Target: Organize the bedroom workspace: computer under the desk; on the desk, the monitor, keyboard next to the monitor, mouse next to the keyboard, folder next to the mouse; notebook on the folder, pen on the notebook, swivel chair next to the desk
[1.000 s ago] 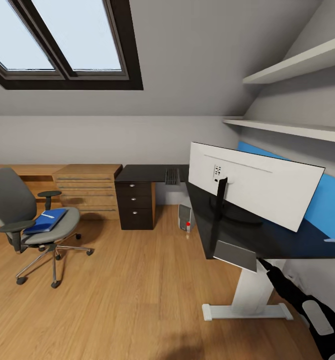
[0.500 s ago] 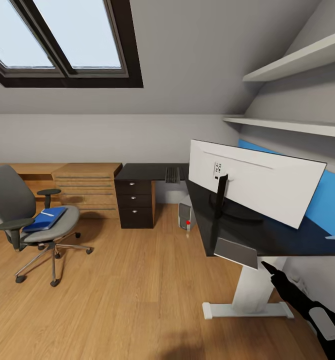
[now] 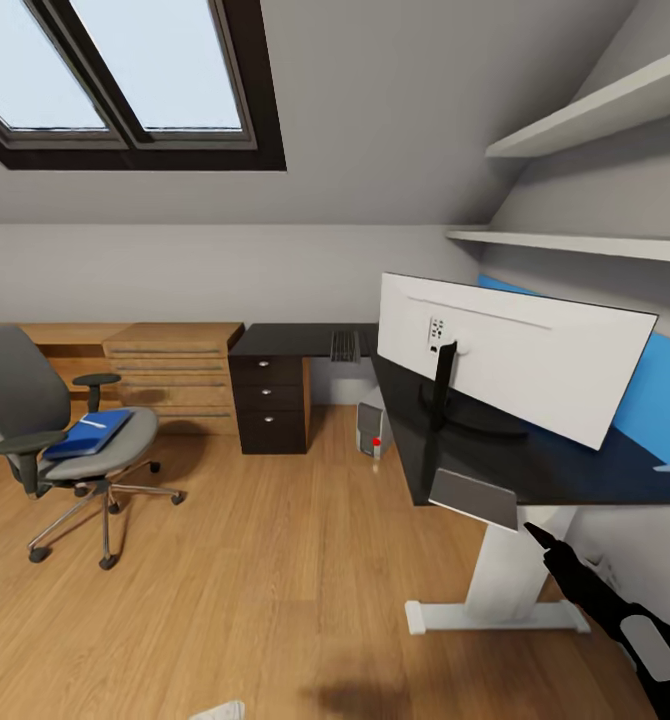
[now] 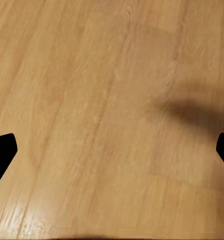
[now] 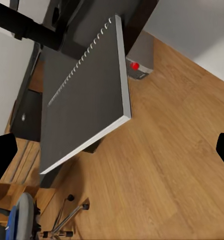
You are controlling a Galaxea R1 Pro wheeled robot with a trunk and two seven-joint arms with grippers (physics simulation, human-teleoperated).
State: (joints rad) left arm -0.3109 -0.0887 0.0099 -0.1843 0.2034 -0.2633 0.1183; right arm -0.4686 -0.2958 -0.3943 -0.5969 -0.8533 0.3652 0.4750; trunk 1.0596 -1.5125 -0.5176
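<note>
The white-backed monitor (image 3: 520, 360) stands on the black desk (image 3: 565, 475). A grey spiral notebook (image 3: 473, 497) (image 5: 86, 100) overhangs the desk's near corner. My right gripper (image 3: 543, 545) (image 5: 112, 152) is just below and in front of it, open, its fingers apart from the notebook. The keyboard (image 3: 343, 347) lies at the far end of the desk, and the computer (image 3: 373, 430) stands beneath. The swivel chair (image 3: 70, 440) is far left, with the blue folder (image 3: 88, 435) on its seat. My left gripper (image 4: 112, 150) is open over bare floor.
A dark drawer unit (image 3: 269, 400) and a wooden cabinet (image 3: 173, 378) line the back wall. The desk's white foot (image 3: 495, 615) rests on the floor beside my right arm. Wooden floor (image 3: 265, 560) stretches between chair and desk. Shelves (image 3: 585, 245) hang above the desk.
The whole head picture has shifted slightly, so the camera has moved. My right arm sits a little lower and further right in the picture. A pale object now shows at the bottom edge.
</note>
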